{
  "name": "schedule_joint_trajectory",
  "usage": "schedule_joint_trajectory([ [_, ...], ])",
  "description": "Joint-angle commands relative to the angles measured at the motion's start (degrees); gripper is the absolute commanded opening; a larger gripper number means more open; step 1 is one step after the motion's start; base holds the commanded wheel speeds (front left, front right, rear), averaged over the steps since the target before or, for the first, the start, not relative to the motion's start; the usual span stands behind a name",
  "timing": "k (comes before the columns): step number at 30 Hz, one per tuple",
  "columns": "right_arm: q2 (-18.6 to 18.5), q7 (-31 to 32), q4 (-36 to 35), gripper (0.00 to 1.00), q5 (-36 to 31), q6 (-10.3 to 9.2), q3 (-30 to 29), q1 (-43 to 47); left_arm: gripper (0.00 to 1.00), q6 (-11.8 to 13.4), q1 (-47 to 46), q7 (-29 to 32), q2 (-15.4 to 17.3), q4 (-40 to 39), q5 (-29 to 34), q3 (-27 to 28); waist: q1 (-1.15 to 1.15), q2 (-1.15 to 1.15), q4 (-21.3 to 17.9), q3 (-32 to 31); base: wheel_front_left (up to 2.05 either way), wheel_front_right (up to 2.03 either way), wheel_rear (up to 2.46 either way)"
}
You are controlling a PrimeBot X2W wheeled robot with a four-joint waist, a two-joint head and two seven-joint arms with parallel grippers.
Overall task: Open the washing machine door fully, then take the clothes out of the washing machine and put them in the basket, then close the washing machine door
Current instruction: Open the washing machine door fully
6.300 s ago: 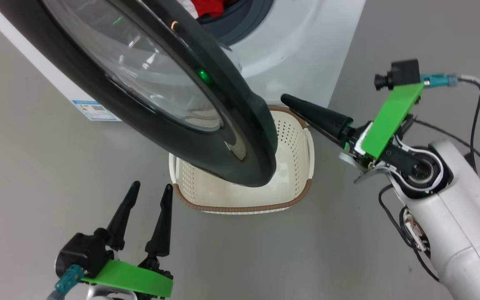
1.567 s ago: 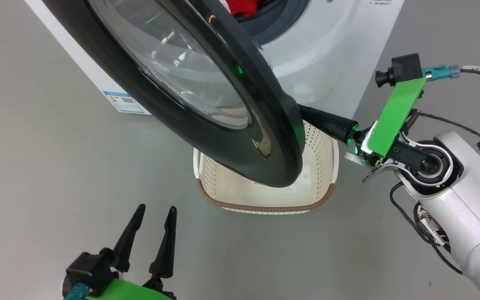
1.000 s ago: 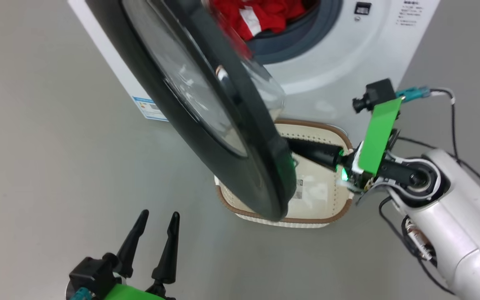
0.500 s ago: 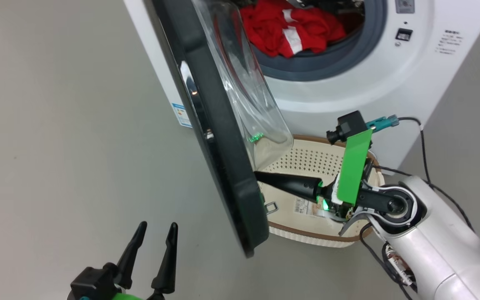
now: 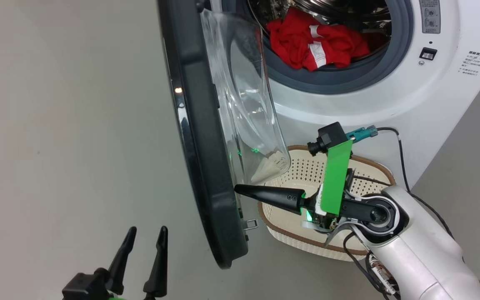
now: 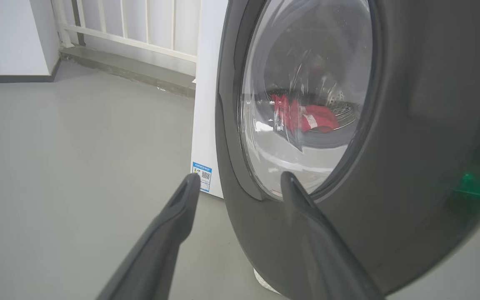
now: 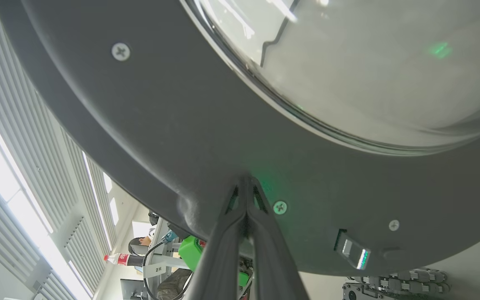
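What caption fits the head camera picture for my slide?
Shut right gripper touching the inner rim of the washing machine door; red clothes in the drum.

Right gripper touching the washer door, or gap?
Touching. Right wrist view: the right gripper, shut, butts tip-first against the washing machine door on its dark inner rim; no gap.

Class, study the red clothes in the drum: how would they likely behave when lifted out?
The clothes lie crumpled in soft folds, so they would probably sag and dangle. They look like thin fabric, likely light. Heaped together, one piece may drag another along.
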Motion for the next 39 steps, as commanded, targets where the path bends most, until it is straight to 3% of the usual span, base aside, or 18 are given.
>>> schedule_joint_trajectory([
  [1, 1.78, 0.24, -1.42, 0.0, -1.36, 0.45, 0.7, -0.24, 1.0, 0.36, 0.05, -0.7, 0.83, -1.62, 0.59, 2.21, 0.0, 0.0, 0.0, -0.04, 0.0, 0.0, 0.0],
  [10, 2.38, -0.91, -1.73, 0.0, -2.77, 0.45, -0.63, 0.37, 1.0, 0.16, 0.13, -0.7, 0.83, -1.53, 0.75, 2.53, 0.0, 0.0, -0.21, -0.41, 0.0, 0.0, 0.0],
  [12, 2.32, -1.57, -1.79, 0.25, -3.45, 0.45, -1.29, 0.96, 1.0, -0.09, 0.04, -0.7, 0.83, -1.29, 0.93, 2.37, 0.0, 0.0, -0.34, -0.63, 0.0, 0.0, 0.0],
  [14, 2.06, -2.38, -1.87, 0.42, -4.24, 0.45, -1.94, 1.86, 1.0, -0.31, -0.03, -0.7, 0.83, -1.07, 1.11, 2.3, 0.0, 0.0, -0.63, -0.89, 0.0, 0.0, 0.0],
  [16, 1.9, -3.04, -2.03, 0.78, -4.86, 0.45, -2.4, 2.95, 1.0, -0.39, -0.03, -0.7, 0.83, -0.99, 1.26, 2.43, 0.0, 0.0, -1.16, -1.13, 0.0, 0.0, 0.0],
  [18, 1.85, -4.2, -2.23, 1.0, -5.27, 0.45, -3.21, 4.31, 1.0, -0.48, 0.03, -0.7, 0.83, -0.92, 1.39, 2.57, 0.0, 0.0, -1.7, -1.41, 0.0, 0.0, 0.0],
  [28, 0.96, -8.66, -2.84, 1.0, -6.67, 0.45, -6.21, 11.16, 1.0, -0.77, 0.44, -0.7, 0.83, -0.6, 1.87, 3.33, 0.0, 0.0, -3.76, -2.41, 0.0, 0.0, 0.0],
  [39, -0.82, -21.46, -3.75, 1.0, -11.5, 0.45, -10.52, 20.39, 1.0, -0.95, 1.06, -0.7, 0.83, -0.53, 1.94, 4.02, 0.0, 0.0, -4.83, -3.08, 0.0, 0.0, 0.0],
])
